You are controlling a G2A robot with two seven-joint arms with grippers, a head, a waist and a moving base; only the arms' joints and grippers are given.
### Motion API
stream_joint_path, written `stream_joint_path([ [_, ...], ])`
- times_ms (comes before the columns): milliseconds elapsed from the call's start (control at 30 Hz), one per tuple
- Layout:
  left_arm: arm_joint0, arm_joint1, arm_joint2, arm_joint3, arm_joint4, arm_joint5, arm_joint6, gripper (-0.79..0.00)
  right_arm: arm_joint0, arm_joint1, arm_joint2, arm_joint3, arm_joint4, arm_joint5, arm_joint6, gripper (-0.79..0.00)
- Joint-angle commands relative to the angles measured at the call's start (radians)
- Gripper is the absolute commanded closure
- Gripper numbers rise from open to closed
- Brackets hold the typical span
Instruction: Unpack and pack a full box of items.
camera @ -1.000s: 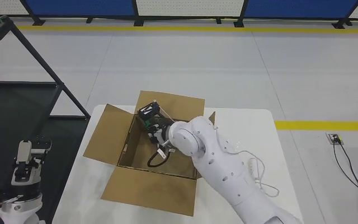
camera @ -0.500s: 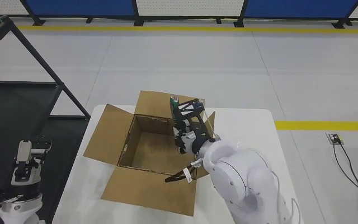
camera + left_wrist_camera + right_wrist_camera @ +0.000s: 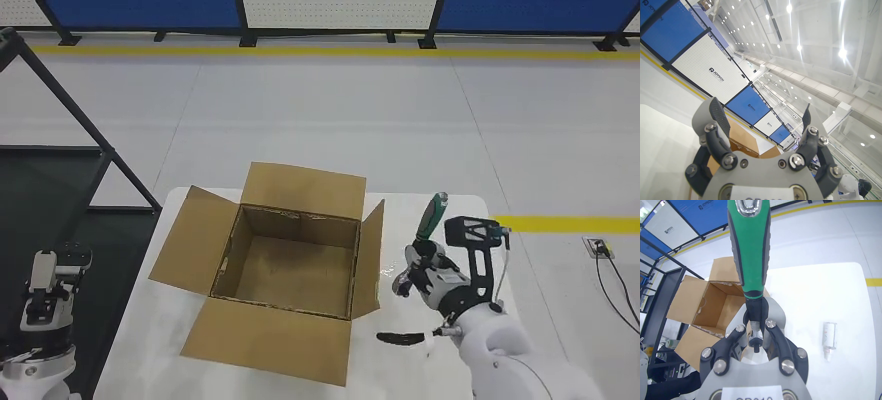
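The open cardboard box (image 3: 296, 262) stands on the white table (image 3: 150, 330), its flaps spread and its brown floor bare. To its right, above the table, my right gripper (image 3: 418, 262) is shut on a green-handled tool (image 3: 432, 214). In the right wrist view the fingers (image 3: 764, 311) clamp the tool's black collar, and the green handle (image 3: 750, 247) sticks out beyond them. The box (image 3: 715, 306) lies past it. My left gripper (image 3: 761, 109) is open and holds nothing, pointing up toward the ceiling. It sits off the table's left side (image 3: 45, 290).
A small white bottle (image 3: 829, 337) lies on its side on the table right of the box. My right gripper's black cable hangs near the box's front right corner. A black metal frame (image 3: 90, 150) stands left of the table.
My right gripper has come up out of the box with the green-handled tool and swung right, from inside the box to over the table beside it. The left arm has not moved.
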Motion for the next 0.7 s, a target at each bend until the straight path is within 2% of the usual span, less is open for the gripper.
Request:
stream_joint_path([
  [0,0.000,0.000,0.000,0.000,0.000,0.000,0.000,-0.785,-0.035,0.004,0.030,0.000,-0.019,0.009,0.053,0.000],
  [100,0.000,0.000,0.000,0.000,0.000,0.000,0.000,-0.785,-0.057,0.007,0.075,0.048,-0.010,0.022,0.107,0.000],
  [300,0.000,0.000,0.000,0.000,0.000,0.000,0.000,-0.785,-0.031,0.020,0.150,0.214,0.030,-0.058,0.202,0.000],
  [400,0.000,0.000,0.000,0.000,0.000,0.000,0.000,-0.785,0.010,0.027,0.154,0.329,-0.017,-0.075,0.253,0.000],
  [667,0.000,0.000,0.000,0.000,0.000,0.000,0.000,-0.785,0.108,0.038,0.127,0.531,-0.078,-0.139,0.368,0.000],
])
